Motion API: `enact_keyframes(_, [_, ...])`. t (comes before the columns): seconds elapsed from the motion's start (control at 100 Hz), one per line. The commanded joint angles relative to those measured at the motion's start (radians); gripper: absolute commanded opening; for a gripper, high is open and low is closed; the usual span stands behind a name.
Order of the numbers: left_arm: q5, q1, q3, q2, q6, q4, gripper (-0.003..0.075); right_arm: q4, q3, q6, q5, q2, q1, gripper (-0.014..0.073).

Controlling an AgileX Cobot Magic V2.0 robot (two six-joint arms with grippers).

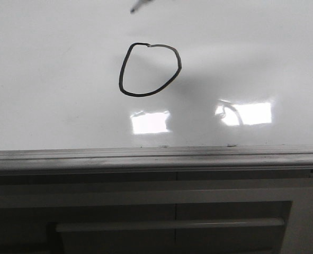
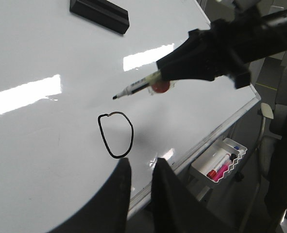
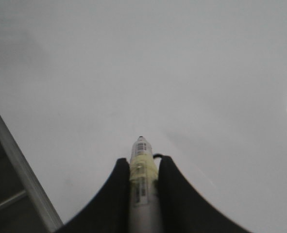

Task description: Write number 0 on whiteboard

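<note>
The number 0 [image 1: 121,79] is a closed black loop drawn on the whiteboard [image 1: 50,79]. It also shows in the left wrist view [image 2: 132,136] on the board [image 2: 46,145]. My right gripper [image 3: 142,159] is shut on a white marker [image 3: 143,194] with yellow tape. In the left wrist view the right gripper [image 2: 162,73] holds the marker [image 2: 136,87] with its black tip just beyond the loop's top, apart from the line. The tip shows at the top of the front view [image 1: 137,6]. My left gripper [image 2: 141,160] is open and empty, well away from the loop.
A grey rail [image 1: 145,156] runs along the board's near edge above a dark cabinet front [image 1: 172,222]. A black eraser [image 2: 99,12] lies far up the board. A white tray [image 2: 220,162] with markers hangs off the board's edge. Glare patches [image 1: 151,121] show on the board.
</note>
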Motion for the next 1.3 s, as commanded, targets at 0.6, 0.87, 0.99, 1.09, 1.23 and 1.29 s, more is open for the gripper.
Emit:
enact_keyframes(0.6, [-0.070,-0.005,-0.163,0.436,0.269,-0.148,0.0424,0.021,0.007,-0.089,0.211,-0.117,0.194,-0.0047])
enact_keyframes(0.87, [-0.037,-0.005,-0.291,0.635,0.552,-0.335,0.0407,0.021,0.007,-0.089,0.205,-0.108,0.294,-0.0047])
enact_keyframes(0.99, [-0.005,-0.005,-0.309,0.670,0.657,-0.453,0.0407,0.021,0.007,-0.089,0.208,-0.108,0.294,-0.0047])
enact_keyframes(1.09, [-0.002,-0.005,-0.310,0.672,0.665,-0.489,0.0407,0.025,0.007,-0.093,0.210,-0.108,0.297,-0.0047])
enact_keyframes(1.23, [-0.002,-0.005,-0.310,0.672,0.665,-0.497,0.0406,0.099,0.007,-0.150,0.219,-0.108,0.297,-0.0047])
enact_keyframes(1.29, [-0.002,-0.005,-0.310,0.672,0.665,-0.497,0.0406,0.163,0.007,-0.208,0.236,-0.108,0.297,-0.0047])
